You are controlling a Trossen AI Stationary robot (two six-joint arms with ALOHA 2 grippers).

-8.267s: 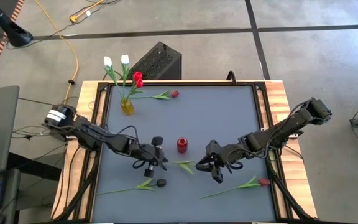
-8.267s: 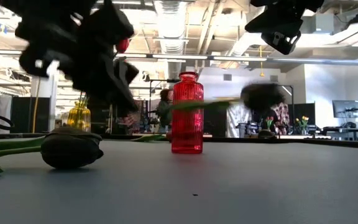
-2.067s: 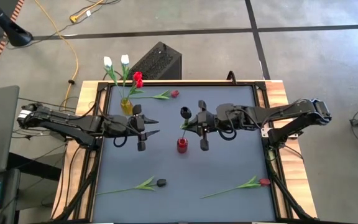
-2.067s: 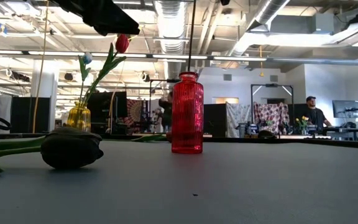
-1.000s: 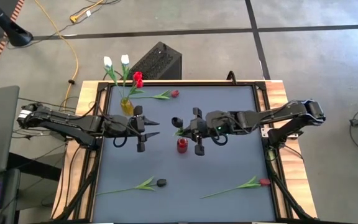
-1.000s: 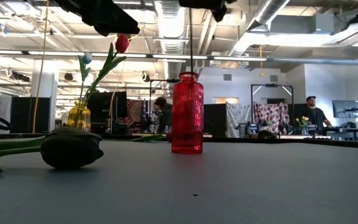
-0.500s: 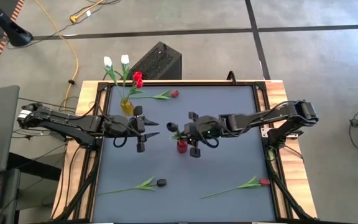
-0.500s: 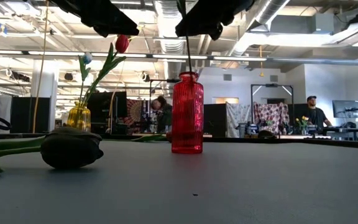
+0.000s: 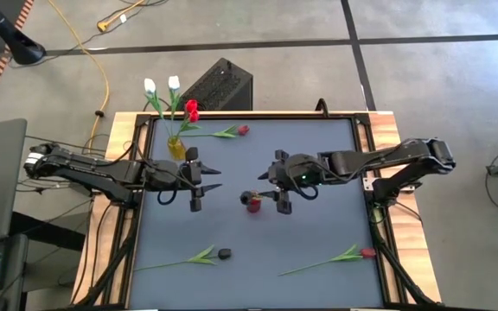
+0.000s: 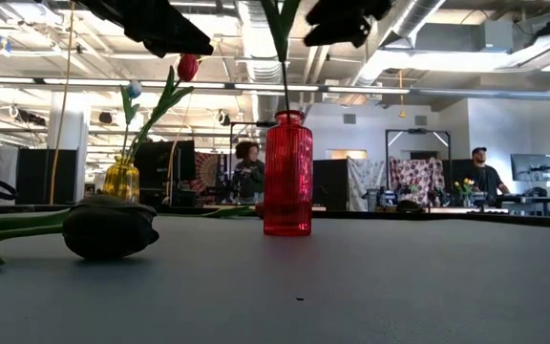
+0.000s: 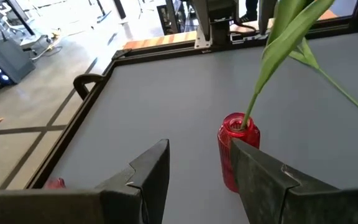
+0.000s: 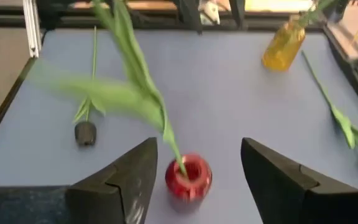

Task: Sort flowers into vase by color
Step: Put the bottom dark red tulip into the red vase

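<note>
A red vase (image 9: 253, 205) stands mid-table with a dark-headed flower (image 9: 247, 197) in it; its green stem (image 11: 253, 99) rests on the vase mouth. My right gripper (image 9: 271, 183) hangs open just right of the vase, above it, its fingers (image 12: 126, 177) apart on either side of the stem. My left gripper (image 9: 204, 178) waits open, left of the vase. A yellow vase (image 9: 176, 147) at the far left holds white and red flowers. Loose on the table lie a dark flower (image 9: 224, 254) and two red flowers (image 9: 367, 253), (image 9: 243, 130).
A raised frame (image 9: 360, 130) borders the table. A black box (image 9: 219, 85) stands behind the far edge. Open grey surface lies between the red vase and the near edge. People stand in the room beyond the table (image 10: 248, 172).
My right gripper has tipped and lowered the flower's stem into the red vase, opened, let go, and begun to draw back toward the table's right edge. The flower now stands free in the vase, leaning left, its leaves still swinging.
</note>
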